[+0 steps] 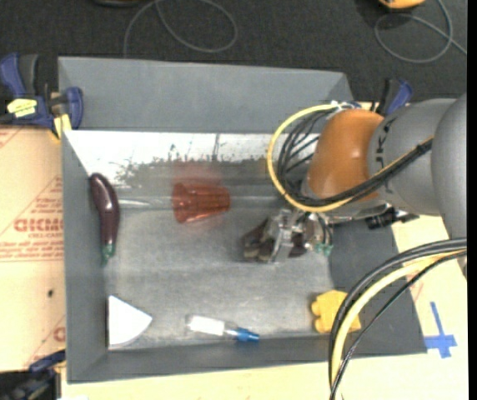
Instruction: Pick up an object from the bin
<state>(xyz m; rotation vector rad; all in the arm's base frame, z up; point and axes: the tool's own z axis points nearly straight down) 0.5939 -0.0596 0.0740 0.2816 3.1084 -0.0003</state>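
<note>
My gripper is low in the right half of the bin, under the arm's orange cover. A small dark brownish lump lies against its left side; whether it is gripped I cannot make out. A red ribbed thing lies to the left of that, near the back wall. A yellow thing sits in the front right corner, partly behind a cable.
A purple eggplant-shaped thing lies along the left wall. A white wedge rests in the front left corner. A white pen-like stick with a blue tip lies along the front wall. The arm and its cables cover the bin's right side.
</note>
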